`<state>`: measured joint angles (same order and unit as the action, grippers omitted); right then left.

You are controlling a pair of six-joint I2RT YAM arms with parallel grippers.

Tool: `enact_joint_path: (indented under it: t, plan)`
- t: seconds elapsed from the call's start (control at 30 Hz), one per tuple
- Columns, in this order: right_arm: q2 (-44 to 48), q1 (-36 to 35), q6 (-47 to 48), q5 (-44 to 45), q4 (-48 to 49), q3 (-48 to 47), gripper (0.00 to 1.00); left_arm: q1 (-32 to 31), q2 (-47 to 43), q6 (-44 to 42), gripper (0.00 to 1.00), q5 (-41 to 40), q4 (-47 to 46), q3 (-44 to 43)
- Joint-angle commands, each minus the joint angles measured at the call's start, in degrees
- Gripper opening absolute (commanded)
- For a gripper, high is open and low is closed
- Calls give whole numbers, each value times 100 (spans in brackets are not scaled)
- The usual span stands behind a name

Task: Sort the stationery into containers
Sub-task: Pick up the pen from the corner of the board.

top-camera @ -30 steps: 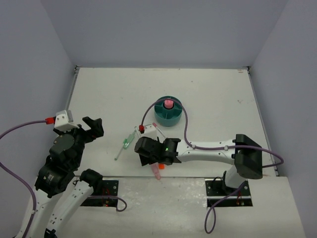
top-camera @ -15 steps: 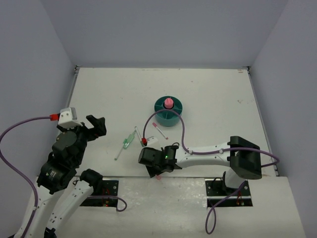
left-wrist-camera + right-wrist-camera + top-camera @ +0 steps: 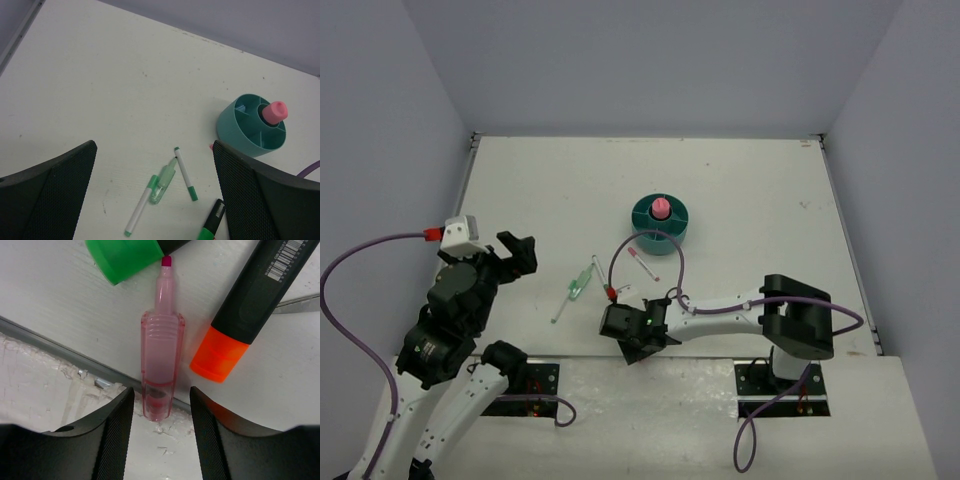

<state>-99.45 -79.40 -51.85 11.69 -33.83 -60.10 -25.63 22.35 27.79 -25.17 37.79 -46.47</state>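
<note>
The teal organizer [image 3: 660, 224] [image 3: 235, 129] stands at mid-table with a pink-capped glue stick [image 3: 660, 208] [image 3: 275, 111] upright in its central well. My right gripper [image 3: 636, 340] [image 3: 161, 392] is low at the table's near edge. It is open, its jaws on either side of the rear end of a pink highlighter [image 3: 161, 360], with a gap on each side. An orange highlighter [image 3: 247, 315] and a green highlighter [image 3: 127, 252] lie close by. My left gripper [image 3: 516, 254] [image 3: 153, 146] hangs open above a pale green highlighter [image 3: 164, 183] and two green-capped white pens [image 3: 141, 212] [image 3: 185, 173].
A red-tipped pen [image 3: 643, 263] lies between the organizer and my right gripper. A scissors blade [image 3: 300, 302] shows at the right wrist view's edge. The pink highlighter lies across the metal strip [image 3: 55, 347] at the table's front edge. Purple cables loop over the right arm.
My right gripper has moved toward the near edge and down over the pink highlighter, and its jaws have narrowed a little. The left arm has shifted slightly.
</note>
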Motion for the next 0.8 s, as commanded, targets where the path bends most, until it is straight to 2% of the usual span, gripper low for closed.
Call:
enact_joint_path:
  t: [0.0,0.13,0.33,0.53,0.67,0.77]
  plan:
    - [-190,-32,-158,-105,186,37,50,10,68,-186,100,65,-220,24]
    - [-311,-32,-202,-158,333,95,44,5,68,-187,100,75,-220,24]
    - [-115,-32,-240,-16,307,139,26,5,142,-210,100,154,-243,24]
    - [560,-34,-220,362,-85,139,5,5,330,-242,100,379,-232,-56]
    - [1103,-41,-169,601,-363,147,0,5,509,-55,100,626,-240,-135]
    - [1657,-50,-19,947,-554,156,0,6,569,270,100,1590,-569,-51]
